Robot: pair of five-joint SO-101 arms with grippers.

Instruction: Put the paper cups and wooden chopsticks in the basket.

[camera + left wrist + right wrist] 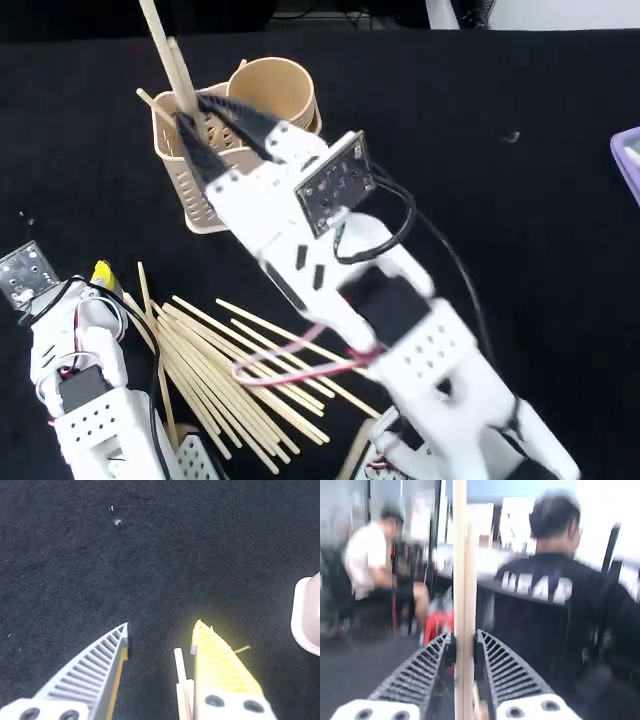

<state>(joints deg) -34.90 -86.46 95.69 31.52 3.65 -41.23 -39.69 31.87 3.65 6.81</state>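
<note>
My right gripper [190, 108] is shut on a pair of wooden chopsticks [170, 55] that stand nearly upright over the beige slotted basket [195, 195]. The right wrist view shows the chopsticks [462, 580] clamped between the black fingers [495, 665]. A paper cup [275, 88] sits in the basket's far side. Several loose chopsticks [235, 380] lie fanned on the black cloth near the front. My left gripper [100, 278] rests low at the front left, open [161, 625] over bare cloth, with a chopstick end [179, 675] beside its yellow finger [217, 665].
A purple object [628, 155] pokes in at the right edge of the table. The basket's pale corner [306, 615] appears in the left wrist view. Red and black cables [300, 365] hang from the right arm above the loose chopsticks.
</note>
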